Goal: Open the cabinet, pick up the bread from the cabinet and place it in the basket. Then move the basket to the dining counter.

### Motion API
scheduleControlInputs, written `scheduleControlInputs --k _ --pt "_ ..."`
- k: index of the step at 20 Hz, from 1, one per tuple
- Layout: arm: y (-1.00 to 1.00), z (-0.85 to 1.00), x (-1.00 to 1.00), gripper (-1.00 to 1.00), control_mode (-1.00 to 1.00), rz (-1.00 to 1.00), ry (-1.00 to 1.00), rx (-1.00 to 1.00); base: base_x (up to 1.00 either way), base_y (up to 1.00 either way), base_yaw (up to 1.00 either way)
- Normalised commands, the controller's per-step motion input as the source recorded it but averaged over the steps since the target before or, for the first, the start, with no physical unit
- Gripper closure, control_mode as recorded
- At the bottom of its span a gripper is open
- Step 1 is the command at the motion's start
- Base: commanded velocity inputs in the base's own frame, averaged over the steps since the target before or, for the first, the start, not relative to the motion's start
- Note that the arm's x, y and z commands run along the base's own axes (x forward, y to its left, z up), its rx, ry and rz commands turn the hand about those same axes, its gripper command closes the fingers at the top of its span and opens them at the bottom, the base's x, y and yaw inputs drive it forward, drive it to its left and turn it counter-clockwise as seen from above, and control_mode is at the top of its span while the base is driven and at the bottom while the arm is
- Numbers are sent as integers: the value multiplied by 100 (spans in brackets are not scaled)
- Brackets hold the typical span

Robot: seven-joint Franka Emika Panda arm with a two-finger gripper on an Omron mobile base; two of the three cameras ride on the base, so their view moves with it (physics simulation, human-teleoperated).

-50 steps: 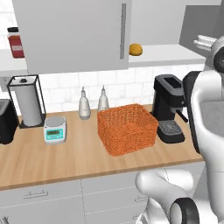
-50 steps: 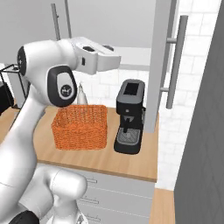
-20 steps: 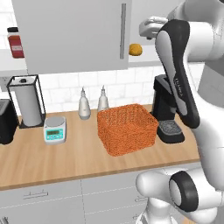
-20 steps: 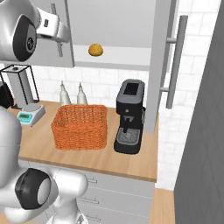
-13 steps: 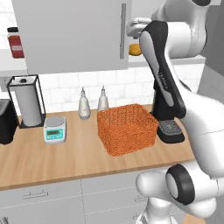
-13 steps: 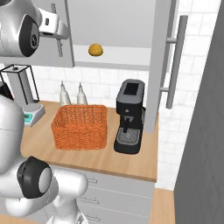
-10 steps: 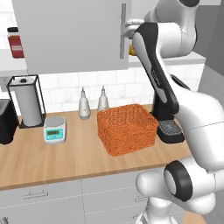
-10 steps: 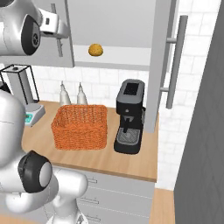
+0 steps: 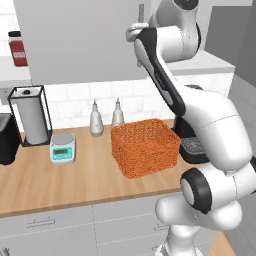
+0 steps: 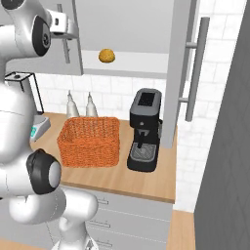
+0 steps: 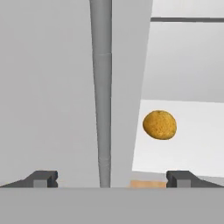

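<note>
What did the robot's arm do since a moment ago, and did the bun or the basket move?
The arm swung left across the front of the cabinet, and the gripper now sits in front of the left door's bar handle, open and holding nothing. The bread stayed on the shelf, and the basket stayed on the counter. The right door stayed open, the left door shut.

Item count: one bun (image 10: 107, 55); one basket (image 9: 145, 147); two bottles (image 9: 96, 119); one scale (image 9: 63, 148); one coffee machine (image 10: 144, 128); one paper towel holder (image 9: 29, 115); one red jar (image 9: 17, 49).
</note>
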Motion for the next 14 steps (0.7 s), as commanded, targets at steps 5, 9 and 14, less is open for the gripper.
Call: scheduleControlInputs --k 5,9,14 --pt "0 0 48 -100 -100 0 0 0 0 0 0" --pt "4 -1 52 -100 -100 0 0 0 0 0 0" --pt "21 0 51 -100 -100 0 0 -1 0 0 0"
